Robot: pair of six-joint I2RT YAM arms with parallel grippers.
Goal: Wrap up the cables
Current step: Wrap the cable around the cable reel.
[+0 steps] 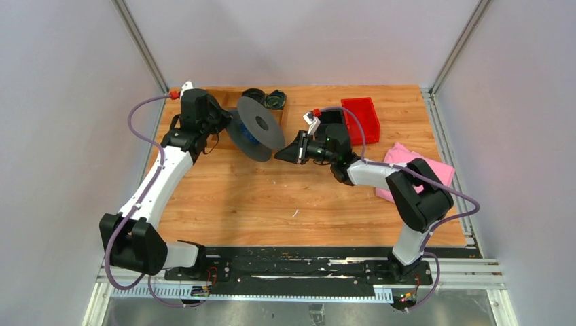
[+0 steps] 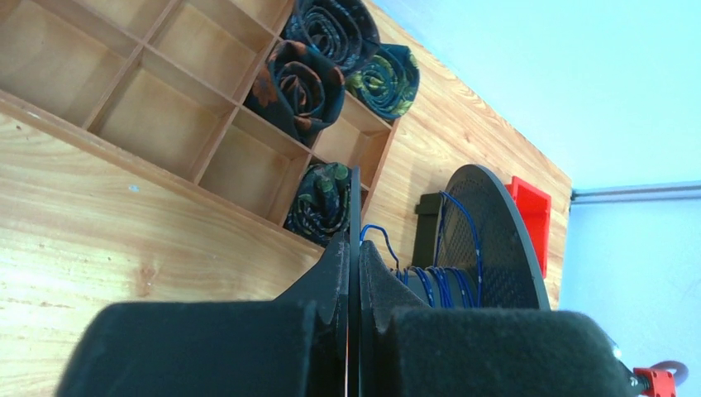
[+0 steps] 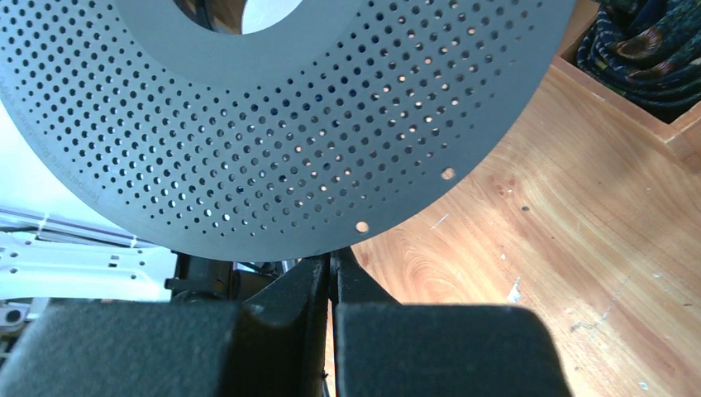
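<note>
Cable, to begin with: the blue cable (image 2: 446, 283) is very thin and lies in loose turns around the hub of the grey spool (image 1: 261, 126), between its two perforated flanges. One strand loops up along the inner face of the far flange.

The spool is held tilted in the air above the rear left of the tabletop (image 1: 272, 204), just in front of a wooden compartment tray (image 2: 140, 51). Several of the tray's right-hand cells hold dark rolled fabrics (image 2: 302, 83). The spool's rim does not touch the wood below.

The left tool (image 2: 354, 248) is clamped on the rim of the near flange, which shows edge-on as a thin plate between its fingers.

The right tool (image 3: 331, 263) sits just at the lower rim of the other flange. Its fingers are drawn together with only a slit between them. Whether anything fine is pinched in the slit cannot be told.

A red bin (image 1: 361, 117) stands at the back right. A pink cloth (image 1: 438, 170) lies near it, partly under the right arm.
</note>
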